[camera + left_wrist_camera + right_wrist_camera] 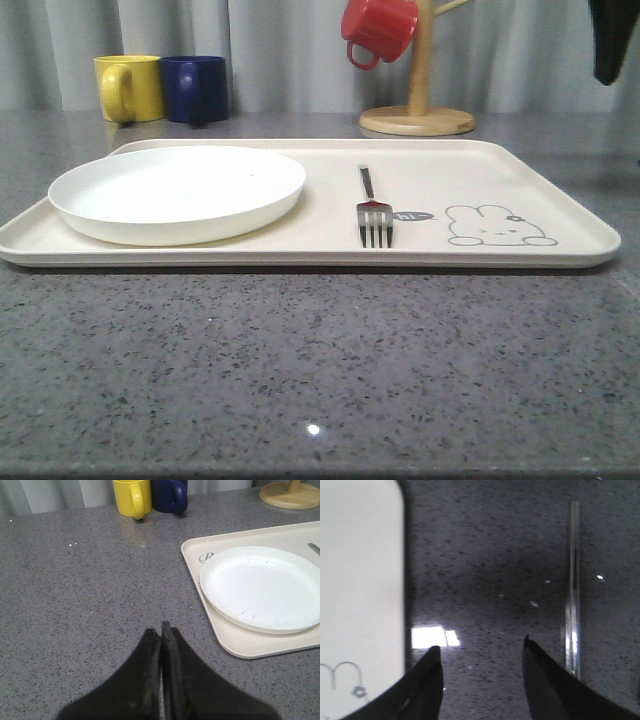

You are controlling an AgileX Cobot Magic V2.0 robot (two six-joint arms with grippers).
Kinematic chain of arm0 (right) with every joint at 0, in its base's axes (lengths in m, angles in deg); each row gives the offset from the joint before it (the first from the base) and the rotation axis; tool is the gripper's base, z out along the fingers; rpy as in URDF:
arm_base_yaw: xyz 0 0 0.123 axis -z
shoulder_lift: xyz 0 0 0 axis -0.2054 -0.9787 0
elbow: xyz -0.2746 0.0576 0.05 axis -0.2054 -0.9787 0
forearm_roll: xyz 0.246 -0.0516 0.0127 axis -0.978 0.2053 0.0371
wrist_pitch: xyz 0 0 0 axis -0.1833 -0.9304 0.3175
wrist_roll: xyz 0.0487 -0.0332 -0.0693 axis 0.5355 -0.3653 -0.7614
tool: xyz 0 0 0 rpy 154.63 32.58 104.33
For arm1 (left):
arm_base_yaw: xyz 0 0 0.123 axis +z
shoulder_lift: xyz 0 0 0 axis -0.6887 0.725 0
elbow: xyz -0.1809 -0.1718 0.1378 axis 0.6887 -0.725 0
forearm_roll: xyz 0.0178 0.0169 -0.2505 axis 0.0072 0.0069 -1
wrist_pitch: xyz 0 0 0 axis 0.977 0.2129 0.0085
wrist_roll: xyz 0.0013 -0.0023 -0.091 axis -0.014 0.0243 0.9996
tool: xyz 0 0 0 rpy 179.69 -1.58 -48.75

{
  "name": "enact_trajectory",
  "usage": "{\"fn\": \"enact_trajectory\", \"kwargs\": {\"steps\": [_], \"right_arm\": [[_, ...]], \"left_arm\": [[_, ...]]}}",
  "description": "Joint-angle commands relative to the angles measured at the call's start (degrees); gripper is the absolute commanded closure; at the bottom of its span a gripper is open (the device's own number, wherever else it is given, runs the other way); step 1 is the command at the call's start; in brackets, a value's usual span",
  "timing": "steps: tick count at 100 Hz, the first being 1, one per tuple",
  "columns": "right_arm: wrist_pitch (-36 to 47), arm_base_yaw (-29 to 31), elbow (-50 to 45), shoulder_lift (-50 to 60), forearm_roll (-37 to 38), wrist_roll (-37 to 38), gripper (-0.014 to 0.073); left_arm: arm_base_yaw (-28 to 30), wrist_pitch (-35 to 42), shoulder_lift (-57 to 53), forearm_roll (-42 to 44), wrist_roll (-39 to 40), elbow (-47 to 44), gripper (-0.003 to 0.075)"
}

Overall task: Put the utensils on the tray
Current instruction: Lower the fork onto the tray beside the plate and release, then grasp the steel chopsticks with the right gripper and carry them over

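The fork [374, 210] is already laid on the tray [560, 205], tines toward the near rim, just right of the white plate [177, 192] and left of the rabbit drawing.

In the right wrist view a pair of chopsticks [573, 587] is seen on the grey counter [485, 555], off the tray, whose rounded corner [360, 580] appears on the other side of the fingers. The right gripper [482, 652] is spread wide and holds nothing. The chopsticks' long axis runs roughly in line with the direction the fingers point, and the pair lies just outside one finger, not between the two. A sideways shift away from the tray is judged necessary before closing.

The left gripper [161, 630] is pressed together, empty, over bare counter to the left of the tray; the right arm is judged the nearer one.
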Motion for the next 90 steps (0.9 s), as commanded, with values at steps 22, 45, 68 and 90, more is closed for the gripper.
{"fn": "enact_trajectory", "kwargs": {"steps": [22,45,68,90], "right_arm": [[-5.47,8.93,-6.28,2.99,0.62,-4.94,0.0211],[0.81,13.35,-11.60,2.93,-1.13,-7.44,0.0211],[2.98,15.21,-12.61,0.66,-3.55,-11.83,0.0211],[3.05,15.21,-12.61,-2.32,-4.31,-12.48,0.0211]], "left_arm": [[-0.33,4.20,0.39,-0.66,0.36,1.56,0.0739],[-0.33,4.20,0.39,-0.66,0.36,1.56,0.0739],[-0.33,4.20,0.39,-0.66,0.36,1.56,0.0739],[-0.33,4.20,0.39,-0.66,0.36,1.56,0.0739]]}}
